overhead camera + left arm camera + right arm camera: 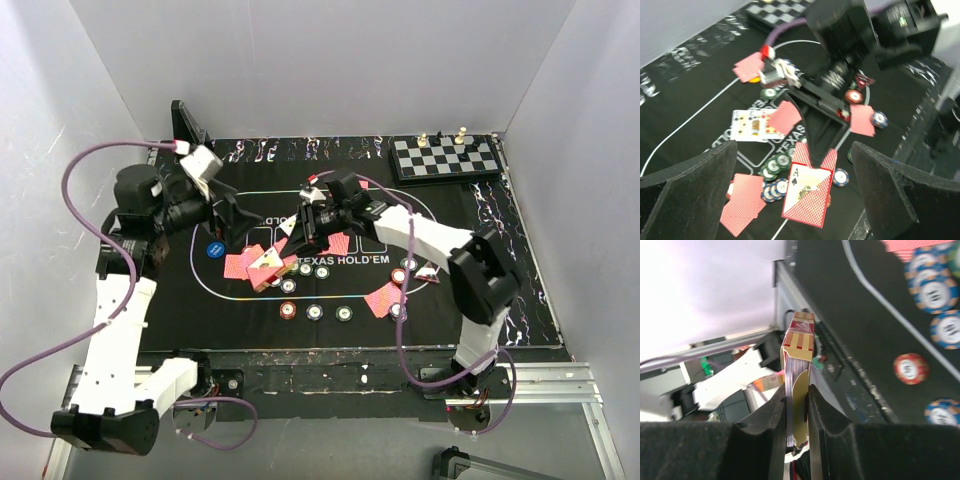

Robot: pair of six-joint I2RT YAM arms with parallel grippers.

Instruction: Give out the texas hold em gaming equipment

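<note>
The right fingers are clamped tight on a card deck, gripping its lower half edge-on above the black mat. The left fingers stand wide apart, holding nothing, with the held deck's ace face visible between them. Red-backed cards and poker chips lie scattered across the mat on the desk. A blue button disc sits near its left end.

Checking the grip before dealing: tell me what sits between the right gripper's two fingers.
A red-and-gold pack of cards stands on edge there, clamped between the fingers of the right gripper. The right wrist view shows this.
</note>
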